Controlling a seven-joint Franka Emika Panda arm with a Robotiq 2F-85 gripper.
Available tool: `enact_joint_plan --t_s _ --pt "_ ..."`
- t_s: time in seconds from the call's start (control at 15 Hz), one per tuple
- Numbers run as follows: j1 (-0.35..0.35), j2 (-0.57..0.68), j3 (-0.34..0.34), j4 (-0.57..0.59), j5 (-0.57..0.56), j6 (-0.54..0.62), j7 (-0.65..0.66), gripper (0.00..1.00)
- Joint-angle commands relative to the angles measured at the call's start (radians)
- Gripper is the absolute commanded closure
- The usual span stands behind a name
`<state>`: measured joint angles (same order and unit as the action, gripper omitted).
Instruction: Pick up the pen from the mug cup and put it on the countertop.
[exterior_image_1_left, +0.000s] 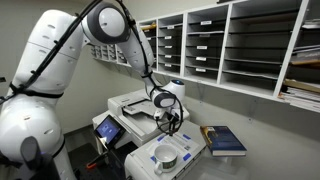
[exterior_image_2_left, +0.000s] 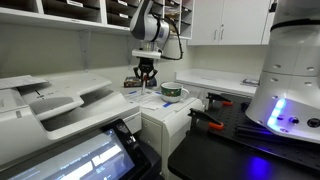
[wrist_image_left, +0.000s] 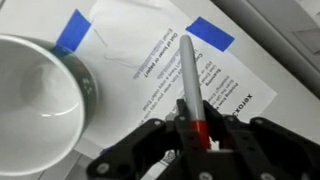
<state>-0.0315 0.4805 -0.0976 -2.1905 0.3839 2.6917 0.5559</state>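
My gripper (wrist_image_left: 198, 140) is shut on the pen (wrist_image_left: 190, 80), a slim grey stick with a red band at the jaws. The pen points away from the jaws over a printed sheet (wrist_image_left: 160, 60) held by blue tape on the white machine top. The white mug cup (wrist_image_left: 35, 100) with a grey inside stands just beside it on the same sheet, with nothing showing inside. In both exterior views the gripper (exterior_image_1_left: 170, 122) (exterior_image_2_left: 146, 76) hangs a little above the machine top, next to the mug (exterior_image_1_left: 167, 156) (exterior_image_2_left: 172, 92). The white countertop (exterior_image_1_left: 270, 150) lies beyond the machine.
A blue book (exterior_image_1_left: 225, 140) lies on the counter beside the white printer (exterior_image_1_left: 135, 105). Wall shelves with paper trays (exterior_image_1_left: 220, 45) run above. The same printer has a touch screen (exterior_image_2_left: 80, 150) on the near side. Red-handled tools (exterior_image_2_left: 205, 120) lie on a dark surface.
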Motion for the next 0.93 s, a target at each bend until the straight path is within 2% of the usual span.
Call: enact_joint_plan --t_s 0.0,0.07,0.2,0.47,0.53,0.67,0.87 --pt "0.003 0.021 -0.008 0.046 0.004 -0.030 0.001 0.54" --pt "0.009 0.019 -0.013 0.046 -0.006 -0.036 0.002 0.47" --pt "0.073 -0.010 -0.078 0.005 -0.101 -0.005 0.050 0.34" --pt "0.197 -0.104 -0.222 -0.108 -0.320 0.160 0.092 0.03" --pt "0.229 -0.133 -0.261 -0.136 -0.372 0.185 0.106 0.00" --pt "0.253 -0.197 -0.295 -0.183 -0.430 0.168 0.110 0.00" --pt "0.239 -0.287 -0.286 -0.246 -0.491 0.139 0.101 0.00"
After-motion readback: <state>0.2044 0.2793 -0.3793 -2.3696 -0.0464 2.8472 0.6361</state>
